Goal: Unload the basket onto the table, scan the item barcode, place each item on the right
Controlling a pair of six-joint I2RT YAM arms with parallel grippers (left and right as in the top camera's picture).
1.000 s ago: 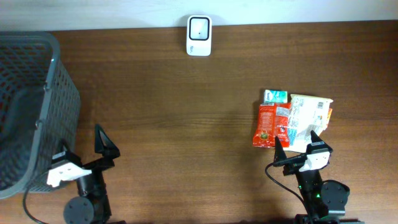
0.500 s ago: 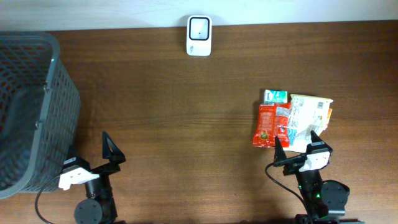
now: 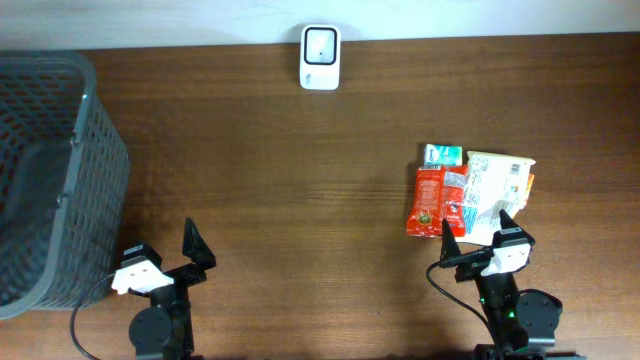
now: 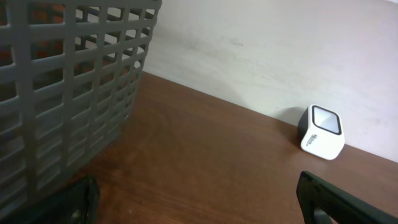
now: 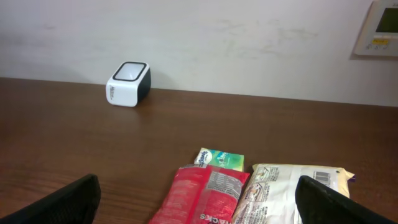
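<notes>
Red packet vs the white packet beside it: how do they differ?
The red packet is narrow; the white packet is clearly wider. The white packet shows a barcode near its far edge in the right wrist view; the red packet shows none I can make out. The red packet has a grey panel; the white packet is pale with print. Both lie flat on the table, side by side.

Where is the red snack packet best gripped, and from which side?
Probably its near short end, approached from the robot's side by the open right gripper. The red snack packet lies flat, that end points to the gripper, and the white packet crowds its right edge.
</notes>
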